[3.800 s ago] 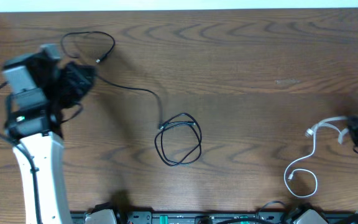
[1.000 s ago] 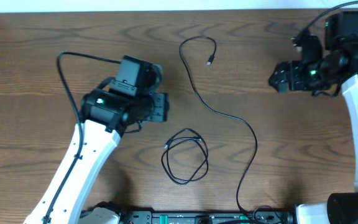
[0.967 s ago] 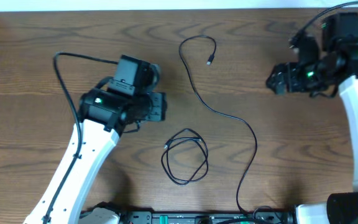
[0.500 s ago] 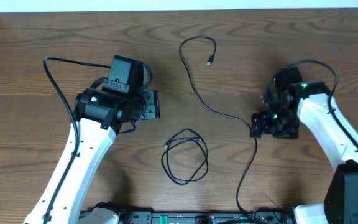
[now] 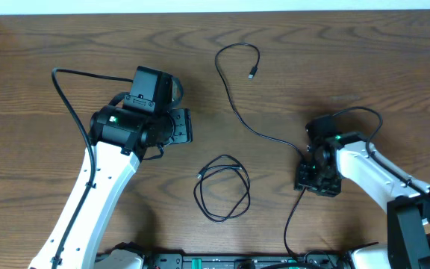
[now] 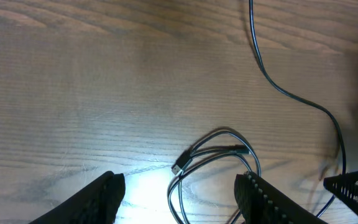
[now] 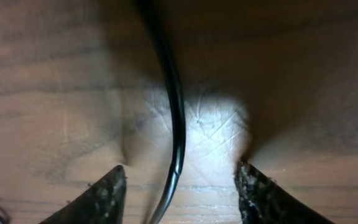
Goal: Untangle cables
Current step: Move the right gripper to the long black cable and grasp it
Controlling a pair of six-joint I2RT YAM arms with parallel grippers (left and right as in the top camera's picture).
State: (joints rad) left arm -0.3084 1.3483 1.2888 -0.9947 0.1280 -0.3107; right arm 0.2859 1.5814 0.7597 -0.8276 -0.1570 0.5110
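Between fingers of right tool [image 7: 180, 186] lies black cable [image 7: 175, 106].

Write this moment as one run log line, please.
left claw: open, near coiled black cable | right claw: open, straddling long black cable | grasp: none yet

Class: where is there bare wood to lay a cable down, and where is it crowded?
Bare: the table's far right corner, past the long black cable and the right gripper; the far left corner, outside the left arm. Crowded: the middle, the coiled black cable between the left gripper and that long cable.
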